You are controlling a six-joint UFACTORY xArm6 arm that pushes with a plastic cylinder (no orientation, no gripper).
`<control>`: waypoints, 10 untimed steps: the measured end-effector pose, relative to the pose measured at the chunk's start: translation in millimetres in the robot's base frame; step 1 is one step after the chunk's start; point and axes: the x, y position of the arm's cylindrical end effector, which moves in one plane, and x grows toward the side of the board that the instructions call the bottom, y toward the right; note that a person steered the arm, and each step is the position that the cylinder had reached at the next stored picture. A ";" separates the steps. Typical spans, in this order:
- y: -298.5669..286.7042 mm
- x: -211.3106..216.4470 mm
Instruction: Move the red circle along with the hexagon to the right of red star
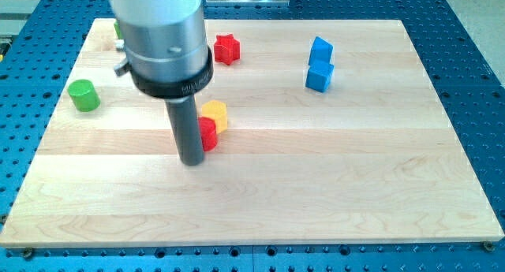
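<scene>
My tip [192, 161] rests on the board just to the view's left of the red circle [208, 134], touching or nearly touching it and hiding its left part. The yellow hexagon [215, 114] sits right behind the red circle, touching it, slightly to its right. The red star [226, 48] lies near the view's top, above and a little right of the pair, well apart from them.
A green cylinder [82, 95] stands at the view's left. A blue block [319, 65] lies at the upper right. A green piece [117, 28] peeks out behind the arm at the top left. The wooden board [316, 185] ends in blue perforated table.
</scene>
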 end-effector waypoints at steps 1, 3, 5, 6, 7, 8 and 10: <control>23.3 -11.5; 30.0 -97.4; 30.3 -175.7; 37.0 -155.7; 51.7 -132.7; 83.5 -158.9; 66.5 -207.5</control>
